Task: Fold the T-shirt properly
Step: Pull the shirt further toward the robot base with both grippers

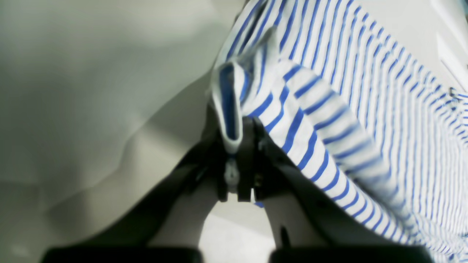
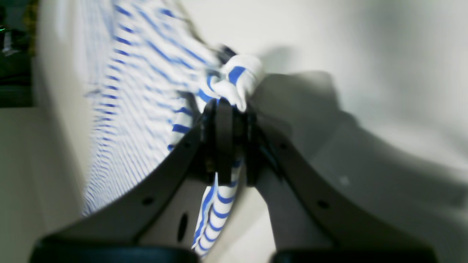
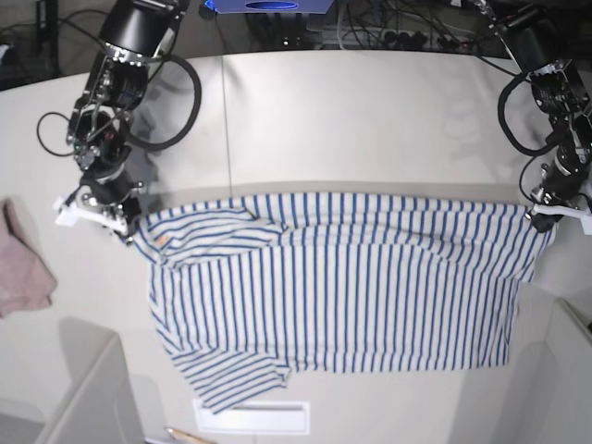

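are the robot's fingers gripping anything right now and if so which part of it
Yes, the T-shirt: left fingers and right fingers each pinch a bunched edge, at opposite ends.

The T-shirt (image 3: 351,296) is white with thin blue stripes. Both grippers, left (image 1: 237,157) and right (image 2: 230,142), have black fingers. A cloth (image 3: 22,268) at the side is plain dusty pink.

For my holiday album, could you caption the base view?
Two robot hands pinch opposite ends of a striped T-shirt.
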Available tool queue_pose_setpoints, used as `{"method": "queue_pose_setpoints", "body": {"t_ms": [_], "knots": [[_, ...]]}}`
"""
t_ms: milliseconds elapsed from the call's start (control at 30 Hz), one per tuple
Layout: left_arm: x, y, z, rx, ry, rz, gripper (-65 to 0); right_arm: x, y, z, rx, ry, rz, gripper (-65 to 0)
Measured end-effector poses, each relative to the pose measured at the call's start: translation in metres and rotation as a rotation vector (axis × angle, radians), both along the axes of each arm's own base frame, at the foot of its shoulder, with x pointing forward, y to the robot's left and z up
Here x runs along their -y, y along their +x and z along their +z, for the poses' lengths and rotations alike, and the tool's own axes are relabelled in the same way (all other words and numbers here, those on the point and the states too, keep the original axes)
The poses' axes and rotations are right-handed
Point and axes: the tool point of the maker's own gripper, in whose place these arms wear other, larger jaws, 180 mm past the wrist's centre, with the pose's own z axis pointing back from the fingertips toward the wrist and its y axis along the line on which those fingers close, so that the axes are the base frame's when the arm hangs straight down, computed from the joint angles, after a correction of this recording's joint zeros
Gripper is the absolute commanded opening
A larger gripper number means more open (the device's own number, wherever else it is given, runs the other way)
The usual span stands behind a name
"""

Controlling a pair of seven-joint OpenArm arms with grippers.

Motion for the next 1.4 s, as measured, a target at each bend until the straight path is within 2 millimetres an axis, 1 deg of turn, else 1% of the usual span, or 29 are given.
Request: {"method": "queue_pose_setpoints", "body": {"t_ms": [67, 100, 167, 200, 233, 300, 400, 533, 633, 700, 800, 933, 1033, 1100, 1167, 1267, 1400], "knots": [[-0.008, -0.001, 0.01, -0.023, -0.011, 0.007, -65.0, 0.0, 0.006, 0.022, 0.025, 0.02, -0.012, -65.0], [-0.015, 0.0, 0.02, -0.005, -0.021, 0.029, -65.0, -0.001, 0.009, 0.032, 0.042, 0.026, -0.01, -65.0], [-0.025, 0.0, 0.036, 0.019, -0.05, 0.056, -65.0, -0.008, 0.014, 0.044, 0.048, 0.055, 0.01, -65.0], [-0.03, -0.003, 0.042, 0.027, -0.052, 0.067, -65.0, -0.011, 0.015, 0.045, 0.05, 0.065, 0.026, -65.0], [-0.033, -0.007, 0.042, 0.015, -0.052, 0.074, -65.0, -0.014, 0.013, 0.042, 0.037, 0.076, 0.038, -65.0], [-0.035, -0.021, 0.032, -0.043, -0.033, 0.074, -65.0, -0.018, 0.0, 0.028, -0.006, 0.088, 0.043, -65.0], [-0.025, -0.046, 0.019, -0.106, -0.01, 0.046, -65.0, -0.016, -0.028, 0.002, -0.091, 0.087, 0.031, -65.0], [-0.016, -0.07, 0.002, -0.195, 0.021, 0.002, -65.0, -0.014, -0.054, -0.016, -0.15, 0.078, 0.025, -65.0], [-0.014, -0.09, -0.004, -0.245, 0.048, -0.016, -65.0, -0.015, -0.083, -0.036, -0.225, 0.081, 0.027, -65.0], [-0.014, -0.101, -0.006, -0.268, 0.06, -0.021, -65.0, -0.014, -0.098, -0.044, -0.262, 0.076, 0.026, -65.0], [-0.012, -0.115, -0.01, -0.305, 0.072, -0.033, -65.0, -0.01, -0.114, -0.049, -0.292, 0.065, 0.029, -65.0], [-0.007, -0.126, -0.003, -0.32, 0.113, -0.064, -65.0, -0.004, -0.146, -0.063, -0.365, 0.043, 0.029, -65.0], [-0.004, -0.134, 0.001, -0.331, 0.136, -0.085, -65.0, -0.003, -0.157, -0.06, -0.373, 0.029, 0.033, -65.0], [-0.004, -0.143, -0.003, -0.36, 0.139, -0.085, -65.0, -0.004, -0.164, -0.054, -0.371, 0.018, 0.04, -65.0], [-0.004, -0.148, -0.005, -0.374, 0.137, -0.087, -65.0, -0.003, -0.176, -0.05, -0.382, 0.004, 0.043, -65.0], [-0.003, -0.158, -0.008, -0.401, 0.141, -0.093, -65.0, -0.003, -0.188, -0.053, -0.409, 0.001, 0.043, -65.0], [-0.003, -0.176, -0.015, -0.45, 0.136, -0.097, -65.0, -0.003, -0.198, -0.055, -0.43, 0.0, 0.043, -65.0]]}}
